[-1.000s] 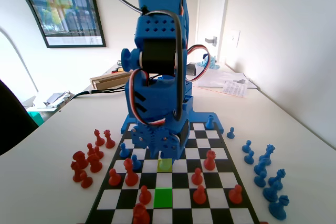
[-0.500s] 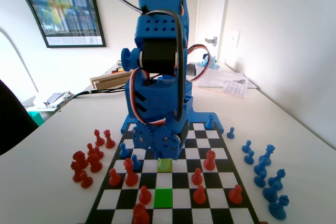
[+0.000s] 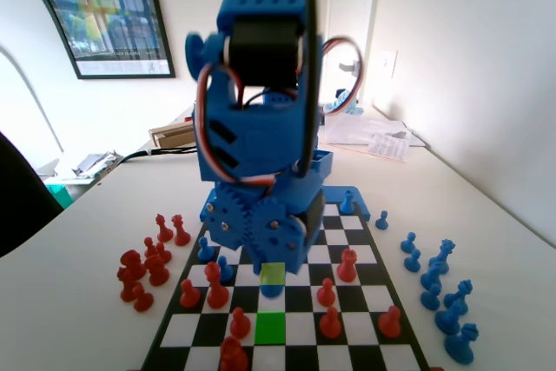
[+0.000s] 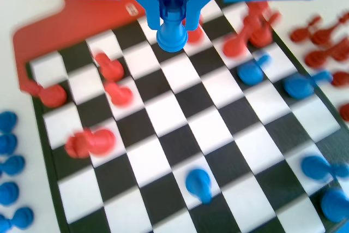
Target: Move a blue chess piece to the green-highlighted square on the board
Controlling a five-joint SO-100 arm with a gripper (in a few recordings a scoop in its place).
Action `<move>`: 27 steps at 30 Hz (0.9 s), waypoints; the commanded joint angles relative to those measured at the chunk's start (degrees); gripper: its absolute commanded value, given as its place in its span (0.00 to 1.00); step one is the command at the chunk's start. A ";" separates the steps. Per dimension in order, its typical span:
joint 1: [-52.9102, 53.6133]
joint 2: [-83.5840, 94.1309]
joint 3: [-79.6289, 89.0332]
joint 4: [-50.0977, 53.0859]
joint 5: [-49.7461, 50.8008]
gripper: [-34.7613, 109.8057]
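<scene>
My gripper (image 4: 172, 15) is shut on the blue chess piece (image 4: 172, 31), a squat piece with a notched top that hangs between the jaws above the board (image 4: 163, 113). In the fixed view the gripper (image 3: 268, 260) is low over the board's middle. The piece's foot (image 3: 270, 276) shows just below it, in front of the paler yellow-green square (image 3: 273, 288). The green-highlighted square (image 3: 271, 327) lies bare one white square nearer the camera, in the same column.
Red pieces (image 3: 330, 323) stand on the board around both coloured squares, one (image 3: 240, 324) right beside the green one. More red pieces (image 3: 143, 267) sit off the board at left, and blue pieces (image 3: 447, 301) at right. Blue pieces (image 4: 199, 183) stand on the board in the wrist view.
The arm has swung up and toward the camera, and the gripper has risen off the yellow-green square with the blue piece in it. The board's other pieces have not moved.
</scene>
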 commanded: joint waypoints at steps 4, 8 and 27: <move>0.79 -4.57 -11.34 3.08 0.70 0.25; 1.05 -7.29 -13.27 3.34 0.70 0.25; 1.41 -10.81 -14.24 1.41 0.53 0.25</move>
